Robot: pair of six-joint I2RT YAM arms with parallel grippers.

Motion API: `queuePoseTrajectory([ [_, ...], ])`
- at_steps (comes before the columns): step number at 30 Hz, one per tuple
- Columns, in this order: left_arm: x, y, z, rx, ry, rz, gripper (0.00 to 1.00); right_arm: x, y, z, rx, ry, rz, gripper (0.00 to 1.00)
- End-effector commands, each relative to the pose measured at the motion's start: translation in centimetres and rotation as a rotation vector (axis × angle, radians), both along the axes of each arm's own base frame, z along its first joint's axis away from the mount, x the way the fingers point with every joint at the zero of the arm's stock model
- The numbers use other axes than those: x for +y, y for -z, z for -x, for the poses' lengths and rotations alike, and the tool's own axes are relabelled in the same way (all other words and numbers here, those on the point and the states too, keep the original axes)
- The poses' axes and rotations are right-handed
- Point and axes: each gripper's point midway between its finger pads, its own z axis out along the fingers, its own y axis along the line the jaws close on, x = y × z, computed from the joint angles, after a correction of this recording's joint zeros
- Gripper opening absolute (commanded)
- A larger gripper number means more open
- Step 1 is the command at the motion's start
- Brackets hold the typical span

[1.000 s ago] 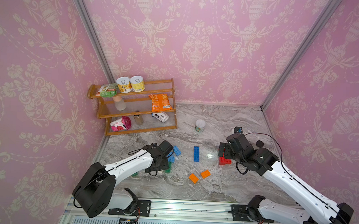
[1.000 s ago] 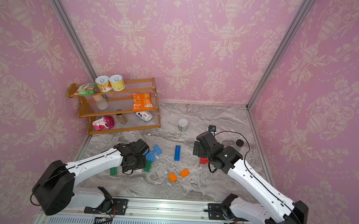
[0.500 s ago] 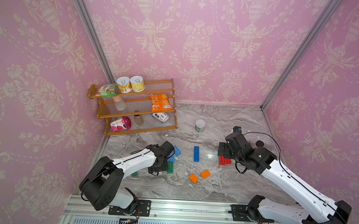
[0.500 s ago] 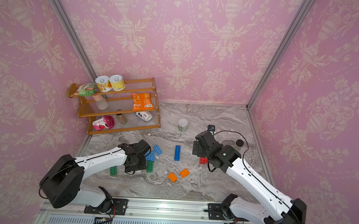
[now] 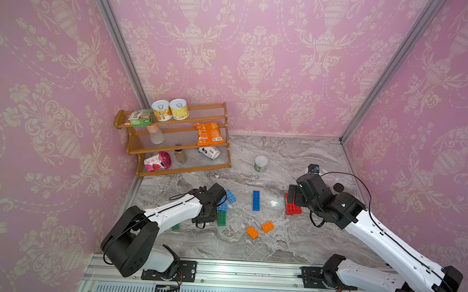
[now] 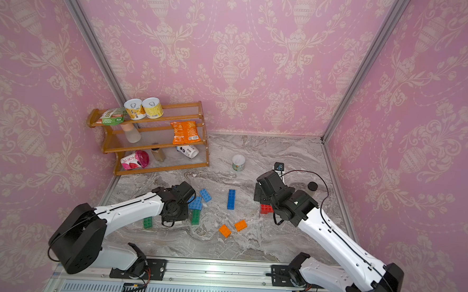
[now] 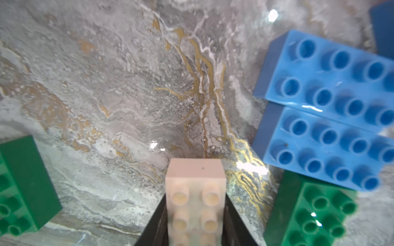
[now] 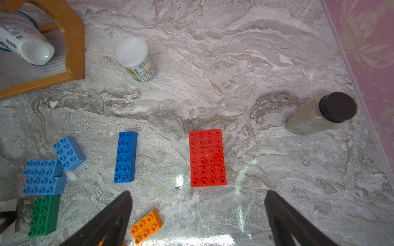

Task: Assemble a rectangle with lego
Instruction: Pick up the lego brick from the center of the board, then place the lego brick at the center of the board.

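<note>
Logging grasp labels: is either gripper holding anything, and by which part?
The left gripper is shut on the white brick, fingers against its two long sides. The right gripper is open, holding nothing.

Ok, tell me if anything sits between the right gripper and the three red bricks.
Nothing visible does. In the right wrist view only bare marble lies between the open right gripper and the red bricks.
</note>
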Motion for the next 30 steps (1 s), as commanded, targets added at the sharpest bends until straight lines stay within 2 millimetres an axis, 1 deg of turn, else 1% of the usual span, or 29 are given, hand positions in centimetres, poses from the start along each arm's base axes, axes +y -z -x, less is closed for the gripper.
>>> queuePoseTrajectory([
  [1,-1.5,-5.1,-2.9,-0.182,0.143,0.04,0.12,-1.2,-1.5,0.6,-0.027,0.048,0.004,1.0],
  [3,-3.4,-6.6,-3.9,-0.244,0.245,0.097,0.12,-1.4,-1.6,0.8,-0.023,0.056,0.001,1.0],
  [6,-5.8,-7.4,-4.6,-0.271,0.386,0.13,0.12,-1.7,-1.6,1.0,-0.015,0.067,0.004,1.0],
  [11,-10.0,-6.6,-4.5,-0.255,0.656,0.059,0.1,-2.5,-1.8,1.6,-0.016,0.099,0.007,1.0],
  [12,-11.0,-6.3,-4.2,-0.251,0.725,0.036,0.1,-2.7,-1.9,1.7,-0.017,0.107,0.009,1.0],
  [14,-12.1,-5.3,-4.0,-0.228,0.813,-0.003,0.09,-3.1,-2.0,1.9,-0.018,0.123,0.011,1.0],
  [18,-13.5,-3.6,-3.3,-0.166,0.977,-0.047,0.09,-3.8,-2.5,2.2,-0.017,0.147,0.019,1.0],
  [22,-14.5,-2.2,-2.5,-0.127,1.109,-0.093,0.1,-3.9,-2.9,2.3,-0.021,0.152,0.013,1.0],
  [27,-15.3,-0.4,-1.7,-0.08,1.179,-0.102,0.14,-3.7,-2.9,2.1,-0.018,0.146,0.007,1.0],
  [30,-15.5,1.1,-1.2,-0.035,1.205,-0.117,0.18,-3.4,-3.0,2.0,-0.012,0.14,0.008,1.0],
])
